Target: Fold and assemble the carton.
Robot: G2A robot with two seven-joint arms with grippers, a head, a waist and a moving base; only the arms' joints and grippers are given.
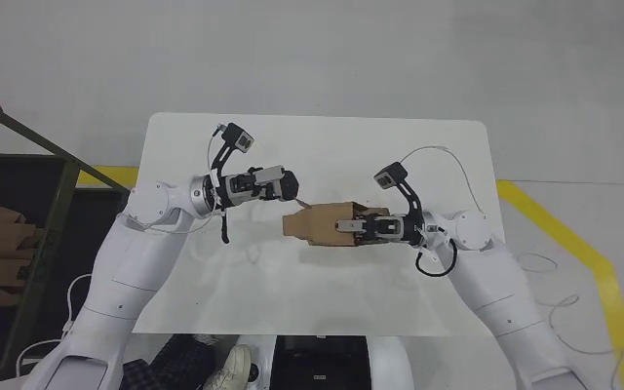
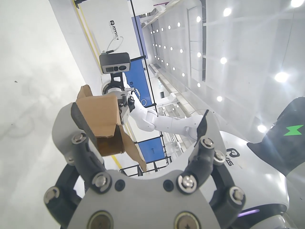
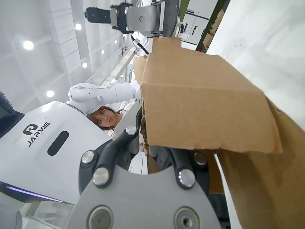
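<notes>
A brown carton [image 1: 327, 223] is held up, partly erected, above the table's middle, with loose flaps at both ends. My right gripper [image 1: 351, 226] is shut on the wall at the carton's right end, and the carton [image 3: 202, 101] hides most of its fingers in the right wrist view. My left gripper [image 1: 290, 185] hovers open just left of and behind the carton, apart from it. In the left wrist view its two fingers [image 2: 73, 117] stand wide apart with nothing between them. Beyond them is the carton [image 2: 100, 115] with its open end and a hanging flap.
The white table [image 1: 322, 292] has bare room in front of and behind the carton. A thin white cable [image 1: 458, 166] loops over the right arm. A dark green rack with cardboard pieces [image 1: 15, 244] stands off the table's left side.
</notes>
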